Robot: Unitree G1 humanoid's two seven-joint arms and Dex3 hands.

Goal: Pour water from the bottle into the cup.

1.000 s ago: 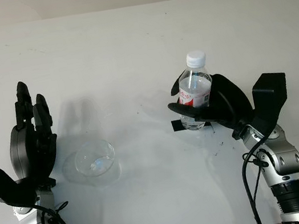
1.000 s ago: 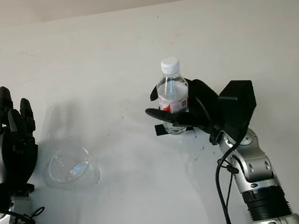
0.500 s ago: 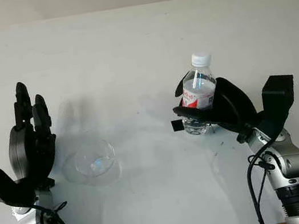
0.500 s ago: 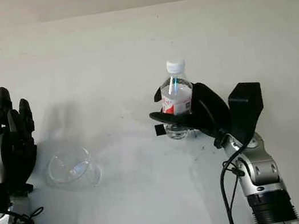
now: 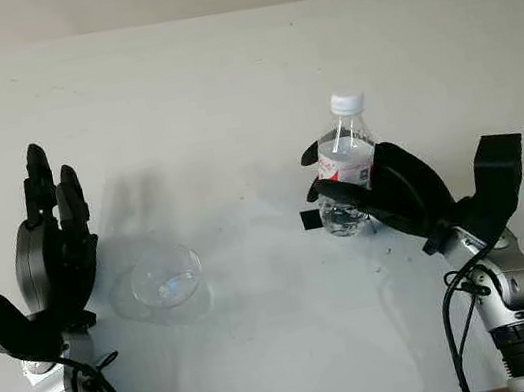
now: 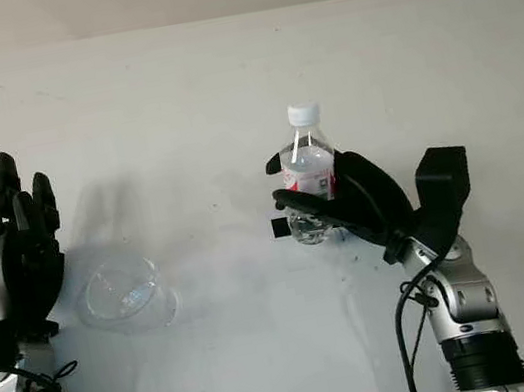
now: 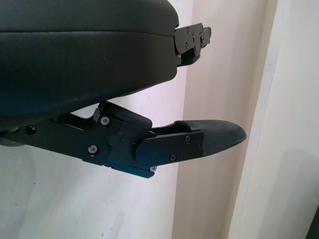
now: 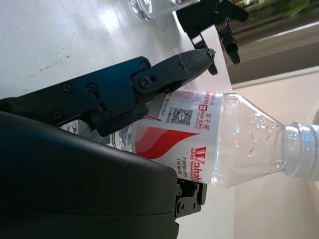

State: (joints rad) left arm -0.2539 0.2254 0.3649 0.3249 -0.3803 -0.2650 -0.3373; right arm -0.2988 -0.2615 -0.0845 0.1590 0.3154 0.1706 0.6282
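A clear plastic water bottle (image 5: 346, 163) with a white cap and red label stands upright right of the table's centre, on or just above a small black tape mark (image 5: 309, 220). My right hand (image 5: 333, 185) is shut on the bottle, its black fingers (image 8: 164, 74) wrapped round the labelled middle. The bottle (image 8: 219, 149) lies across the right wrist view. A clear glass cup (image 5: 167, 277) sits on the table to the left, empty as far as I can see. My left hand (image 5: 51, 221) is open and held upright just left of the cup, apart from it.
The white table (image 5: 223, 91) stretches back to a wall edge at the top. Its front edge runs just below both forearms, and its right edge slants down at the far right.
My right forearm has shifted to the right and its fingers have loosened slightly round the bottle, which stays upright near the tape mark. The left hand and cup have not moved.
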